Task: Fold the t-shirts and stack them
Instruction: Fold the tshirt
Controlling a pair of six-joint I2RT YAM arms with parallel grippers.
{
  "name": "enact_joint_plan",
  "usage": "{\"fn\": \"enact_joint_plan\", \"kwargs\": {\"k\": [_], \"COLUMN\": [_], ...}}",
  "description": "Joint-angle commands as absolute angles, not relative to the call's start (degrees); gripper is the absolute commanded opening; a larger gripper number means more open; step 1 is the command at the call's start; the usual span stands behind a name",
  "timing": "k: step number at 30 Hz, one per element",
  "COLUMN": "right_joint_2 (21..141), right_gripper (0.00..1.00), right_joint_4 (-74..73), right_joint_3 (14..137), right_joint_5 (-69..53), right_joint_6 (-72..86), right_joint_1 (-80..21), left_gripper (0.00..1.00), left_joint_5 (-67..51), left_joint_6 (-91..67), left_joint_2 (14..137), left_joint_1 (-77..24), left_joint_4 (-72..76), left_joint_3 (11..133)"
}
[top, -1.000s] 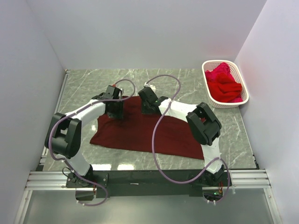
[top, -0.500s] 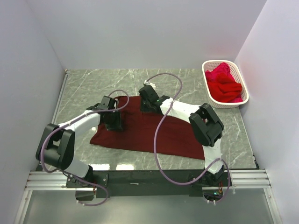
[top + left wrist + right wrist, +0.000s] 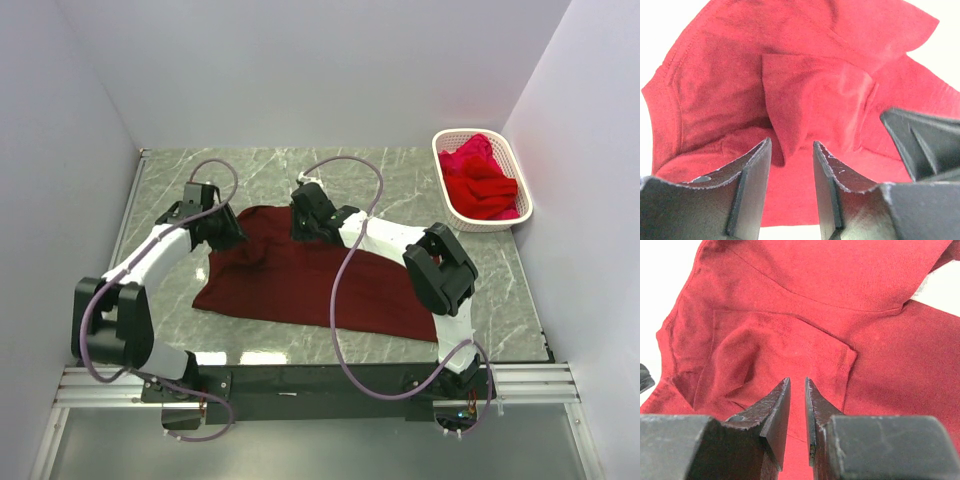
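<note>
Dark maroon short-sleeved cloth t-shirt (image 3: 300, 285) lies spread on the grey marble-patterned surface (image 3: 420, 190). Left tool (image 3: 222, 232) sits at the shirt's far left corner, jaws apart, with a loose cloth fold (image 3: 810, 100) showing in the gap. Right tool (image 3: 305, 228) hovers above the shirt near the far hem, jaws nearly together; a pinch cannot be confirmed. Bright red shirts (image 3: 480, 180) are heaped in the white slotted plastic basket (image 3: 445, 205) at the far right.

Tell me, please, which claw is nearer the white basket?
Right. The right claw is over the maroon t-shirt, left of the basket; the left claw is farther left.
</note>
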State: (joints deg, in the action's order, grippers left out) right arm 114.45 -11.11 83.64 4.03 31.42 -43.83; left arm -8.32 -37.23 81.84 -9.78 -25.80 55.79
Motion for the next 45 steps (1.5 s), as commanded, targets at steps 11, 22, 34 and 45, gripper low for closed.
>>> {"fn": "enact_joint_plan", "kwargs": {"k": [11,22,34,45], "right_joint_2": [113.12,112.06,110.83,110.74], "right_gripper": [0.25,0.25,0.25,0.25], "right_joint_4": [-9.76,-9.58,-8.96,-8.53], "right_joint_3": [84.55,83.32,81.47,81.04], "right_joint_5": [4.04,4.57,4.92,5.54], "right_joint_6": [31.03,30.85,30.94,30.94], "right_joint_1": [-44.03,-44.03,-44.12,-44.12], "left_gripper": [0.51,0.46,0.27,0.09], "left_joint_5": [-12.39,-14.06,-13.62,-10.02], "left_joint_6": [-51.68,-54.67,-54.06,-40.35], "left_joint_2": [89.90,96.76,97.03,95.72], "left_joint_1": [-8.26,-7.82,-7.12,-7.29], "left_joint_4": [-18.37,-12.57,-7.03,-7.47], "left_joint_3": [52.29,53.61,54.93,60.82]}}
